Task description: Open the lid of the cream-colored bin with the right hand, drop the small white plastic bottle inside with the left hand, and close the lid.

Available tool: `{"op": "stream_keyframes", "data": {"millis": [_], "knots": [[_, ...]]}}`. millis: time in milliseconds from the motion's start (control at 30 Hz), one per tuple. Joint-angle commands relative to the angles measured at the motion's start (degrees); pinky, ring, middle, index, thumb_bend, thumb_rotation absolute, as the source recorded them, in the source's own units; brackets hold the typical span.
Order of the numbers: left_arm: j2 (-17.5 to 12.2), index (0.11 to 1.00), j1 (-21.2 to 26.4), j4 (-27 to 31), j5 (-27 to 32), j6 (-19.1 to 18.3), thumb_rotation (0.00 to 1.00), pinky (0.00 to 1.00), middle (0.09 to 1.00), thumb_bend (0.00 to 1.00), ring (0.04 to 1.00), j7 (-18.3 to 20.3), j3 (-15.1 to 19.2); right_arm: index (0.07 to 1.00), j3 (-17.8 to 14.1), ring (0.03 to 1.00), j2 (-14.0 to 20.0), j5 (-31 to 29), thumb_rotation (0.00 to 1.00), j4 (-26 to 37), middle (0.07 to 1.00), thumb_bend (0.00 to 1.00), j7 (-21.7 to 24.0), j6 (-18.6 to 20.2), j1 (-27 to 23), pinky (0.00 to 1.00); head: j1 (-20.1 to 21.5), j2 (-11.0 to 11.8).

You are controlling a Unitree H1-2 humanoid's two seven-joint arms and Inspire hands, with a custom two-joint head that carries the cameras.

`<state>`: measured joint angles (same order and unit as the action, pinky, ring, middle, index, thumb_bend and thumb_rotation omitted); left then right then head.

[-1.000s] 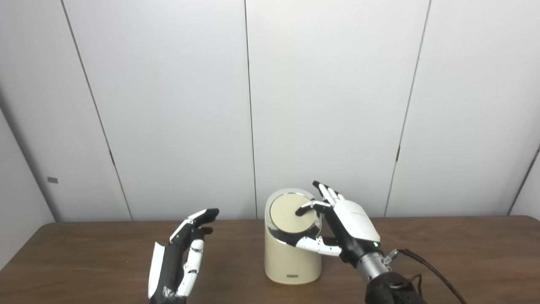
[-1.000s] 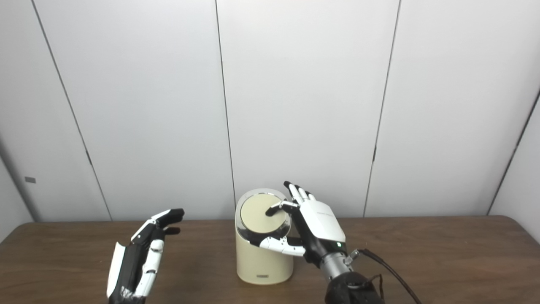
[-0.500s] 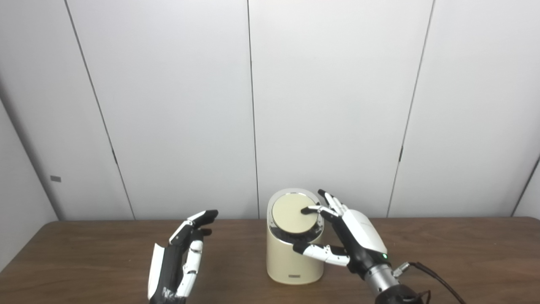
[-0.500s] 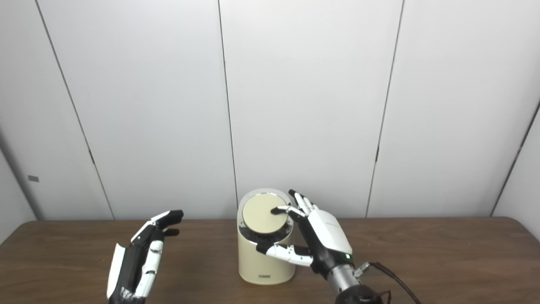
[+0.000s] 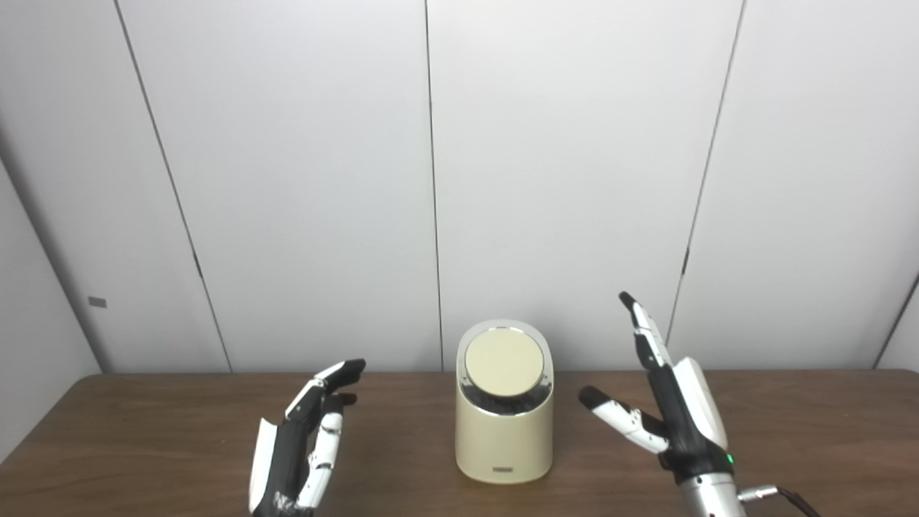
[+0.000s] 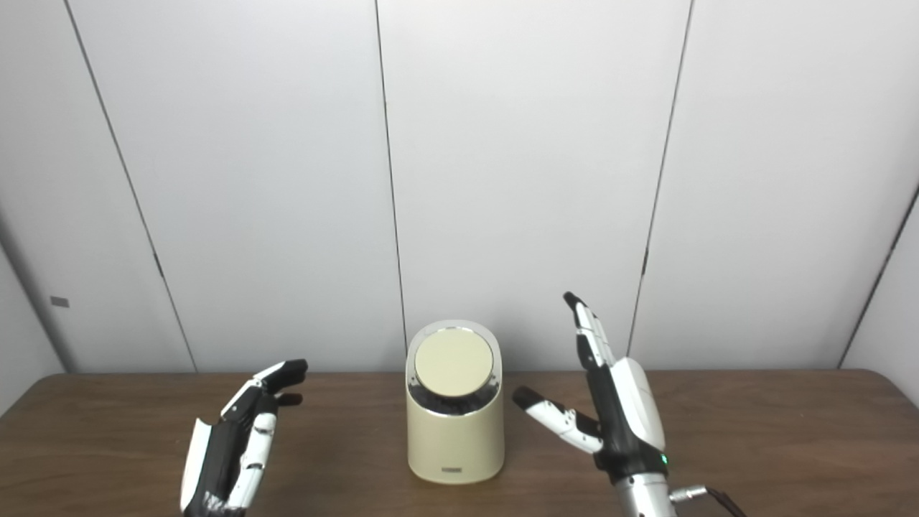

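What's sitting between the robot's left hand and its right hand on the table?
Only the cream-colored bin, lid shut, stands between the left hand and the right hand. Both eye views show bare table in the gaps beside it.

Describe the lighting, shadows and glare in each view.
Left eye view: even, soft light, a faint shadow under the bin, a slight sheen on the table. Right eye view: the same flat light, a bright glint along the lid rim, both robot hands sharp.
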<state>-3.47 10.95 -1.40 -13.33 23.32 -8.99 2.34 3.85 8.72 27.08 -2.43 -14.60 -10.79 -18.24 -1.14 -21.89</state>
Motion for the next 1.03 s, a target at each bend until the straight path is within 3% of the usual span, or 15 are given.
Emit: {"op": "stream_keyframes", "data": {"millis": [0,67,133,233,367,533,667,1000], "knots": [[-0.4,0.780,1.7,1.1,0.8,2.1,0.88,0.73,0.805,0.21,0.802,-0.4,0.4,0.974,-1.3,0.956,-0.1,-2.1,0.79,-0.2,0.978,0.53,-3.4,-8.1,-0.7,0.89,0.0,-0.1],[-0.4,0.784,1.5,1.3,1.0,2.4,0.88,0.73,0.809,0.21,0.805,-0.6,0.6,0.895,-2.3,0.906,-0.2,-2.2,0.72,-1.9,0.919,0.39,-6.0,-13.1,0.2,0.83,0.1,-0.1],[-0.3,0.804,1.2,1.8,1.4,2.6,0.88,0.75,0.823,0.22,0.816,-0.6,0.9,0.814,-2.5,0.844,-0.5,-3.5,0.70,-2.0,0.852,0.29,-7.8,-15.6,1.4,0.75,0.2,-0.1],[-0.6,0.831,0.7,2.7,5.0,3.1,0.85,0.78,0.848,0.21,0.837,0.5,1.0,0.780,-1.6,0.806,-0.9,-7.6,0.64,-1.0,0.822,0.30,-9.5,-16.1,3.1,0.70,0.8,-0.2],[-0.8,0.849,0.1,4.0,10.2,3.4,0.62,0.78,0.869,0.20,0.852,2.5,0.8,0.713,-1.1,0.740,-1.2,-7.1,0.41,0.3,0.776,0.37,-13.3,-16.1,4.2,0.62,1.1,-0.6],[-0.5,0.817,-0.7,5.5,11.2,3.2,0.44,0.72,0.835,0.23,0.807,3.1,1.2,0.706,-1.6,0.739,-1.8,-9.8,0.39,1.1,0.775,0.39,-12.3,-16.1,4.8,0.62,0.6,-1.3],[-0.2,0.799,-0.5,6.3,12.2,2.9,0.40,0.71,0.821,0.23,0.795,3.1,1.7,0.731,-2.3,0.745,-2.2,-10.6,0.45,1.1,0.780,0.37,-11.2,-16.1,4.8,0.63,-0.1,-1.8],[1.3,0.779,-0.3,10.9,13.1,-2.5,0.41,0.72,0.809,0.25,0.806,2.5,3.6,0.741,-3.4,0.743,-3.2,-13.0,0.31,2.0,0.773,0.30,-9.5,-16.1,4.1,0.64,0.2,-1.7]]}}
